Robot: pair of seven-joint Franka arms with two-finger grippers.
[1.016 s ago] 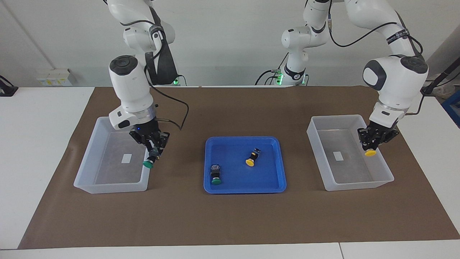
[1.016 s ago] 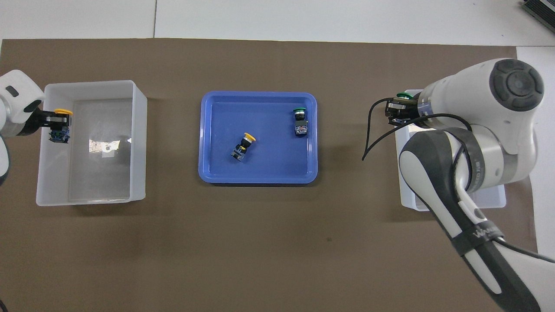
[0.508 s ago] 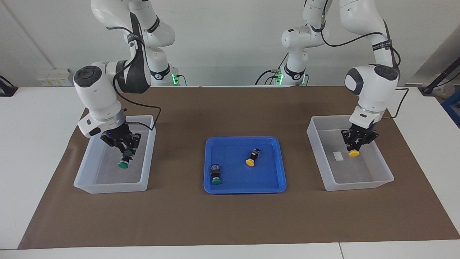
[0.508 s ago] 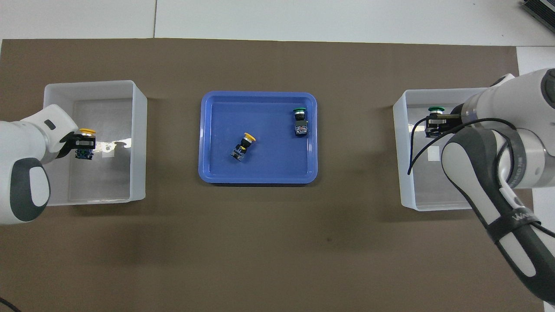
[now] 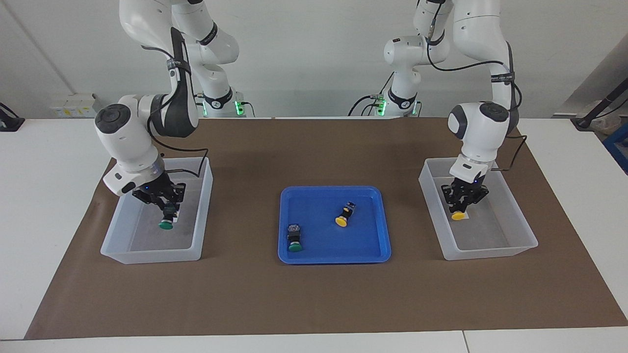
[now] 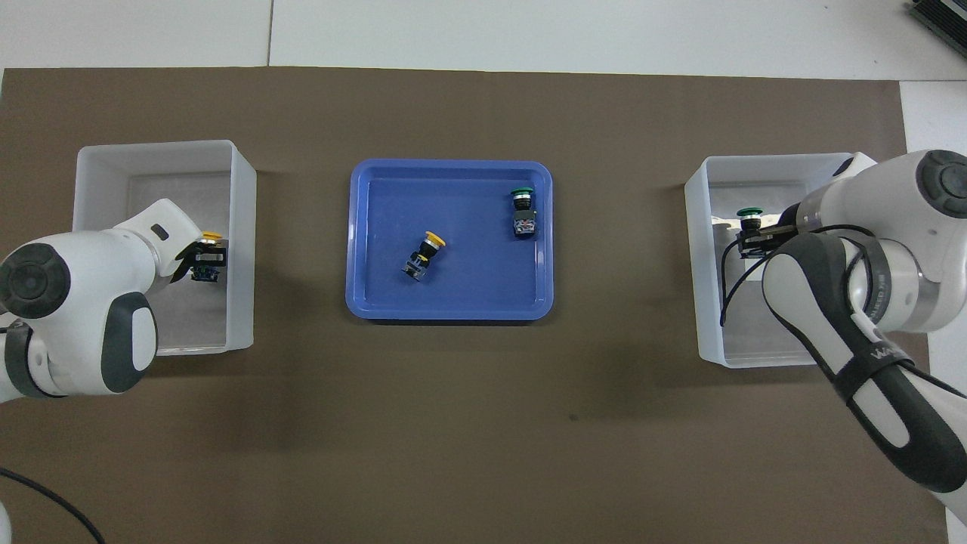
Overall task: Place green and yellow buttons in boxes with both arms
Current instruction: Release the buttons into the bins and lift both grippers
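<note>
Across the table (image 5: pixel 59 206) from my camera I see a brown mat (image 5: pixel 314 294) covering most of the top; on it sit three containers in a row; the shallow blue tray (image 5: pixel 382 220) lies in the middle, and a translucent box stands toward each end; I count the right arm's box (image 5: pixel 203 211) and the left arm's box (image 5: pixel 431 211) as well apart from the tray; both arms reach down into their own boxes; the right gripper (image 5: pixel 168 212) is low inside its box, fingers closed tight on the black body of a green button (image 5: pixel 166 224), whose cap points sideways, away from the robots, above the box floor, though I cannot tell whether it touches; the left gripper (image 5: pixel 460 205) is likewise down inside its box, fingers clamped on a yellow button (image 5: pixel 458 215), cap sideways, away from the robots, and close to the floor near a small white sticker; from overhead I see that yellow button (image 6: pixel 211 238) beside the box wall nearest the tray, and the green one (image 6: pixel 748 213) in the half of its box farther from the robots; two buttons lie loose in the tray; the second yellow button (image 5: pixel 342 220) lies tilted near the tray's centre; the second green button (image 5: pixel 295 246) lies nearer the corner toward the right arm's end, farther from the robots.
</note>
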